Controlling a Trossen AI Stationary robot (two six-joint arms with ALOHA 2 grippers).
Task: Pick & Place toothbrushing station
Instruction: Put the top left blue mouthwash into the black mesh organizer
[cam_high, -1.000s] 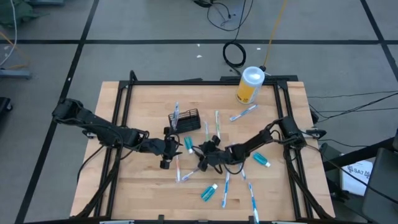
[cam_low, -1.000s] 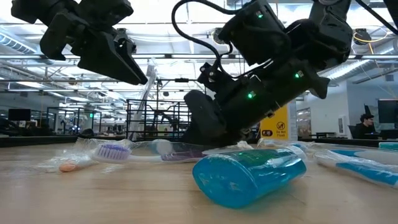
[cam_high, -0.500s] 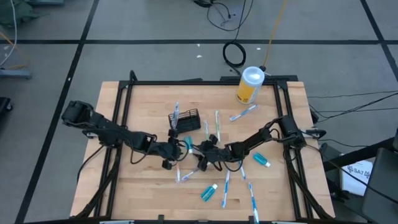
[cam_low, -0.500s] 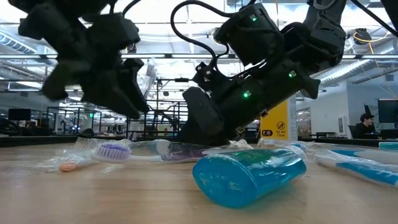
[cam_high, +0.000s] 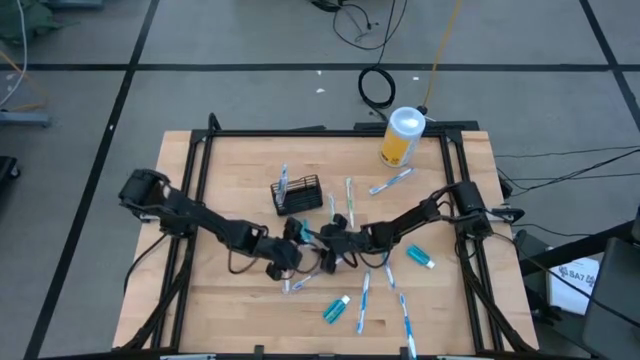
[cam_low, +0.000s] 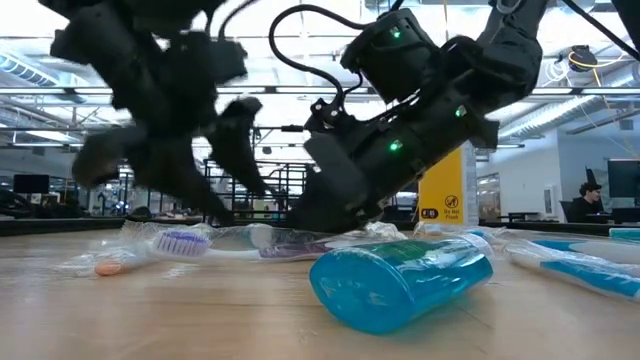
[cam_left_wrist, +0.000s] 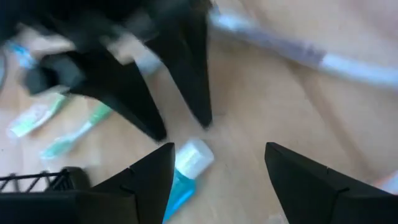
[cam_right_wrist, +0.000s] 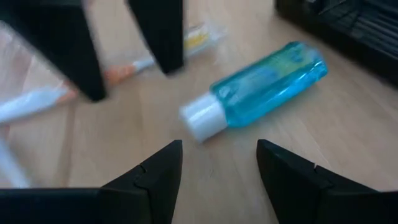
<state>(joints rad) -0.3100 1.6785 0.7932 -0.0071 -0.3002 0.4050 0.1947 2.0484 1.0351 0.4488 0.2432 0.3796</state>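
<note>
Toothpaste tube (cam_right_wrist: 258, 84) lies on the table between 2 spread, empty tools, left (cam_high: 296, 240) and right (cam_high: 327, 243).

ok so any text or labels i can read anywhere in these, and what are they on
"SA7", then characters too blurred to read: white label at the high view's lower right.
Yellow canister: small black-and-white sticker, too small to read.
Teal toothpaste tube: print blurred, unreadable.
</note>
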